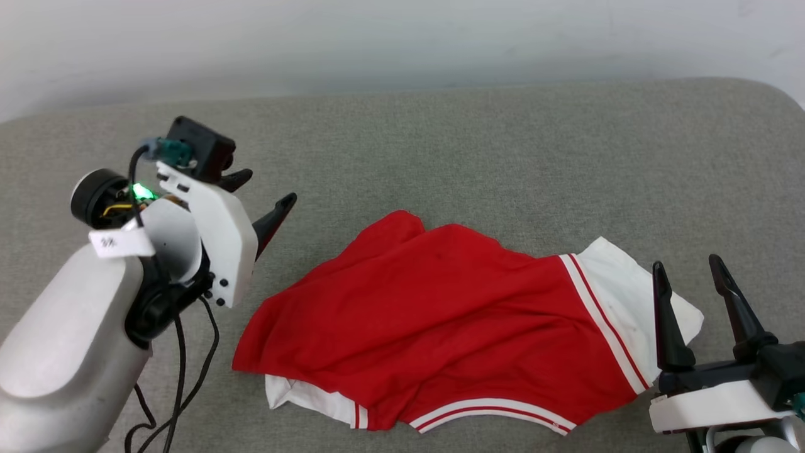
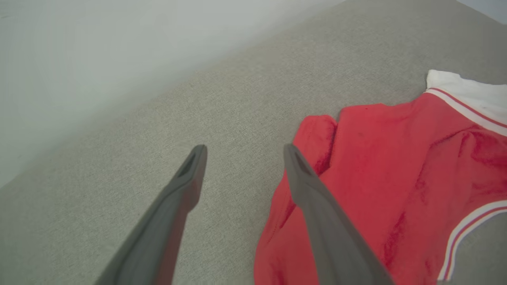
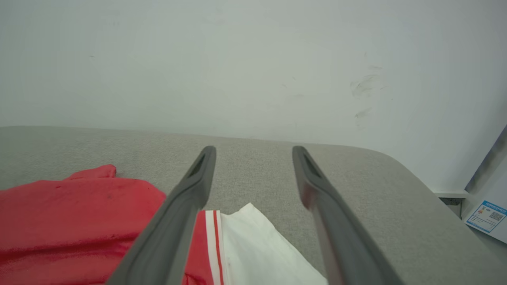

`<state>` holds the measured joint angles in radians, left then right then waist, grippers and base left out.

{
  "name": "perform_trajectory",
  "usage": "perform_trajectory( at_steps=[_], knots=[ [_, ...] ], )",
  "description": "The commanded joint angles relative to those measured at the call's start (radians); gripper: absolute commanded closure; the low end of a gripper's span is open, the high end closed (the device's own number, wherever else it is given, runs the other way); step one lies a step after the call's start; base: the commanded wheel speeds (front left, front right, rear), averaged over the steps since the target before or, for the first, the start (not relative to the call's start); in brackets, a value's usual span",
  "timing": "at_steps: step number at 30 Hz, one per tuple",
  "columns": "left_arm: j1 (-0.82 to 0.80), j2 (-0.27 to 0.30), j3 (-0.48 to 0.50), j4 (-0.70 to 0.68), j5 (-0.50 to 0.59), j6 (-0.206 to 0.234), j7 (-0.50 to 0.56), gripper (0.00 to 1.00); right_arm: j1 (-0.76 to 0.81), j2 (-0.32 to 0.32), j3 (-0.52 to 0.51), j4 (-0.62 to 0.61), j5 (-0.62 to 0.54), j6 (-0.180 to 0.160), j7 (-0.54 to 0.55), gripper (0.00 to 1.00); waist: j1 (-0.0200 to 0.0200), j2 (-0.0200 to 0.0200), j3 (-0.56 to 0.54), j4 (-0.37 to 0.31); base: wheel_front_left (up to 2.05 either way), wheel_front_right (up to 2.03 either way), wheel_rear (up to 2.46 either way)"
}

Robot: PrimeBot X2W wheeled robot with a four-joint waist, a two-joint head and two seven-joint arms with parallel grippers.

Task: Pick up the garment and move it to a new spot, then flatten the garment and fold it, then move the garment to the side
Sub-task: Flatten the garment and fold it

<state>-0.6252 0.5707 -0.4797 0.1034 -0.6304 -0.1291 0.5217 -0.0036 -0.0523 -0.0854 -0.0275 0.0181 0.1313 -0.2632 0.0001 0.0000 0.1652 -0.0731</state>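
The garment [image 1: 440, 314] is a red shirt with white parts and red-white striped trim, lying crumpled on the grey cushioned surface [image 1: 503, 145] in the head view. My left gripper [image 1: 264, 187] hovers open to the left of its upper left edge, holding nothing. The left wrist view has the red cloth [image 2: 396, 170] beside the right finger [image 2: 317, 198], with the gripper [image 2: 243, 152] over bare grey fabric. My right gripper [image 1: 687, 264] stands open at the lower right, over the garment's white sleeve [image 1: 629, 296]. The right wrist view shows that sleeve [image 3: 253, 249] between the spread fingers of the gripper [image 3: 253, 152].
A pale wall [image 1: 402, 38] runs behind the grey surface. The surface's rounded corner [image 3: 396, 166] drops off at the right, with a labelled white object [image 3: 489, 215] beyond it. Bare grey fabric stretches behind and to the right of the garment.
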Motion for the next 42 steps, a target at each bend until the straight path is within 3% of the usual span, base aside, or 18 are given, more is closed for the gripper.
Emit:
perform_trajectory(
  at_steps=[1,10,26,27,28,35,42],
  knots=[
    [-0.018,0.008,-0.008,0.003,-0.009,0.000,0.011,0.00,-0.015,0.004,0.001,-0.001,0.000,-0.001,-0.002,0.00,-0.0001,0.0000,0.013,-0.010,0.00,0.00,0.00],
    [-0.138,0.053,-0.225,0.072,-0.128,0.000,0.214,0.00,-0.058,0.003,0.007,0.006,0.001,-0.001,-0.002,0.00,-0.0001,0.0000,0.088,-0.049,0.00,0.00,0.00],
    [-0.182,0.088,-0.580,0.262,-0.210,-0.001,0.265,0.00,-0.113,0.003,0.010,0.009,0.006,-0.001,-0.002,0.00,-0.0001,0.0000,0.175,-0.094,0.00,0.00,0.00],
    [-0.184,0.090,-0.600,0.265,-0.217,-0.001,0.262,0.74,-0.115,0.003,0.008,0.008,0.006,-0.001,-0.002,0.00,-0.0001,0.0000,0.176,-0.094,0.00,0.00,0.00],
    [-0.189,0.091,-0.618,0.265,-0.223,-0.001,0.253,1.00,-0.116,0.003,0.007,0.008,0.005,-0.001,-0.002,0.00,-0.0001,0.0000,0.176,-0.093,0.00,0.00,0.00],
    [-0.278,0.097,-0.660,0.259,-0.234,0.000,0.121,1.00,-0.108,0.003,-0.001,0.003,-0.002,-0.001,-0.002,0.00,-0.0001,0.0000,0.145,-0.070,0.00,0.00,0.00],
    [-0.357,0.161,-0.629,0.149,-0.213,0.000,-0.040,1.00,-0.076,0.004,-0.011,0.001,0.003,-0.001,-0.002,0.00,-0.0001,0.0000,0.094,-0.041,0.00,0.00,0.00]
  ],
)
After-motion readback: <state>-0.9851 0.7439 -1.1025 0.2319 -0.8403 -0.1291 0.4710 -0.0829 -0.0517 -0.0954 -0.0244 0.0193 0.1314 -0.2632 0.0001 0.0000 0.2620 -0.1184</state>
